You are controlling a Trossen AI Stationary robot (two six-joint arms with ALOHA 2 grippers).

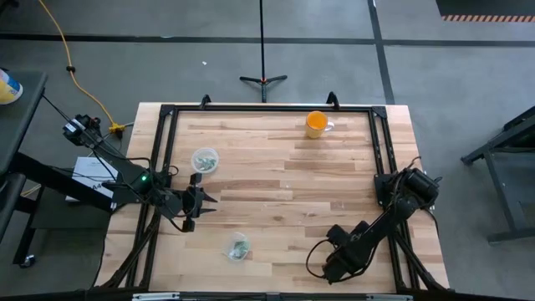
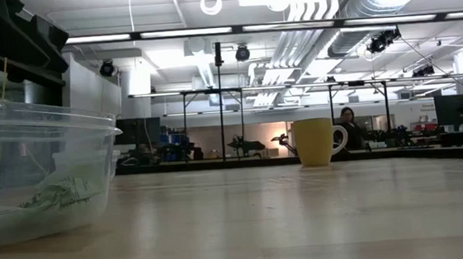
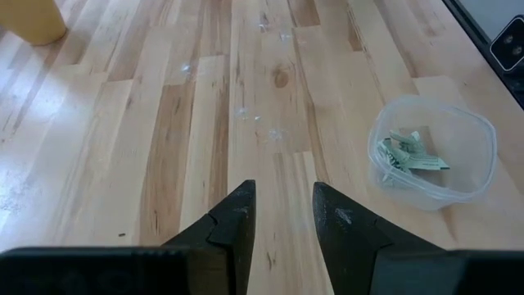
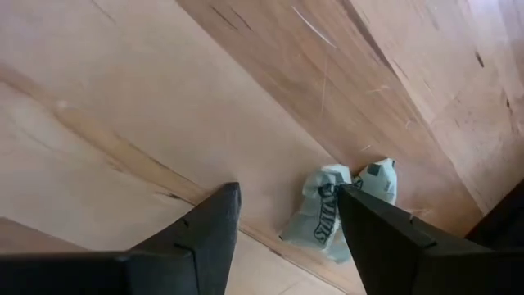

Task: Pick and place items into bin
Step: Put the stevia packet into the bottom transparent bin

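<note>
In the right wrist view a silvery grey-green packet (image 4: 337, 211) lies flat on the wood. My right gripper (image 4: 288, 215) is open just above it, and one finger (image 4: 372, 229) covers the packet's edge. In the high view this gripper (image 1: 334, 264) is low at the table's near right. My left gripper (image 3: 283, 215) is open and empty over bare wood at the table's left (image 1: 199, 202). A clear bin (image 3: 431, 154) holding several more grey-green pieces (image 3: 407, 154) sits beside it, toward the near edge (image 1: 238, 247); the low view shows it close up (image 2: 32, 170). My right gripper hangs open over the packet (image 4: 327, 221) from above, slanting. One finger hides the packet's edge, and I cannot tell whether it touches.
A second clear container (image 1: 205, 159) stands toward the far left. The orange mug (image 1: 316, 124) (image 2: 315, 142) stands near the far edge. A black frame (image 1: 267, 107) rims the table. A few tiny clear specks (image 3: 254, 115) lie on the wood. A person (image 2: 349, 124) is in the room behind.
</note>
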